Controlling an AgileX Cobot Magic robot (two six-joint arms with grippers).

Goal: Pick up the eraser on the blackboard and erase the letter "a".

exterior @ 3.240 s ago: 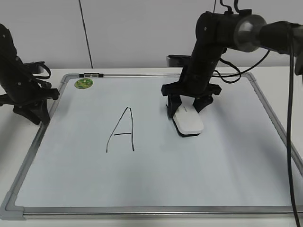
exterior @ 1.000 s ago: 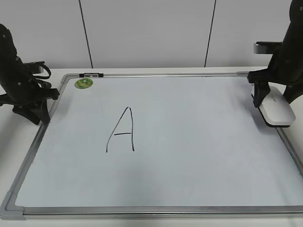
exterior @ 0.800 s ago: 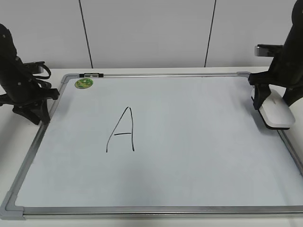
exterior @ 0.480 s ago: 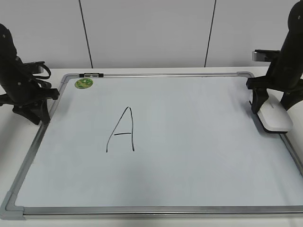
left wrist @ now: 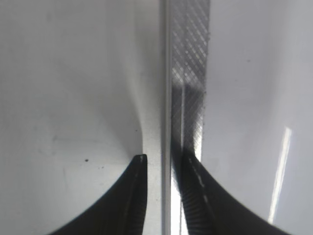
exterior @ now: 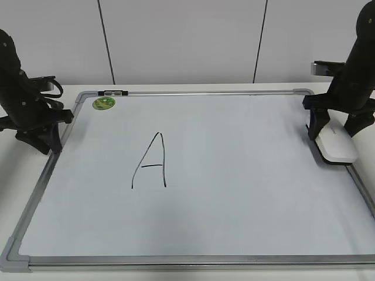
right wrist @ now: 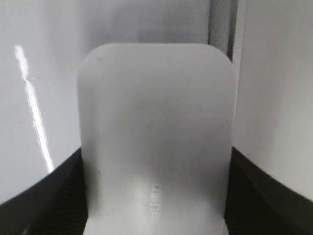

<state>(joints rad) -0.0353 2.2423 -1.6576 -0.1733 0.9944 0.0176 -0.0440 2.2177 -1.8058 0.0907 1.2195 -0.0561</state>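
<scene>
**Eraser at the right edge of the board, held by the right gripper**

Broadly, the largest item was the board point(exterior: 234, 199), a big rectangular whiteboard with a pale glossy face, a silver-grey metal frame and grey plastic corners, lying flat on a white tabletop point(exterior: 17, 193). A round green sticker point(exterior: 104, 103) sat near its far left corner, just beside a short dark clip point(exterior: 112, 92) on the far rail. A large capital "A" point(exterior: 151, 161) in black marker stood left of the board's middle. No small letter "a" could be made out anywhere on the board.

Next in size, the black right arm point(exterior: 351, 70) came down at the board's far right side. Its right gripper point(exterior: 335, 136) was clamped on the eraser point(exterior: 334, 146), a white rounded-rectangular plastic block with a dark underside. In the right wrist view the eraser point(right wrist: 155, 137) filled the space between the two dark fingers point(right wrist: 44, 196), which pressed its long sides; faint grey lettering showed on its top. The eraser lay low over the board's right margin, covering part of the right frame rail point(right wrist: 222, 24); contact with the surface could not be told.

The black left arm point(exterior: 23, 99) rested at the board's left edge. The left gripper point(left wrist: 163, 161) stood slightly parted, its fingers point(left wrist: 134, 196) straddling the left frame rail point(left wrist: 188, 73) and gripping nothing.
</scene>
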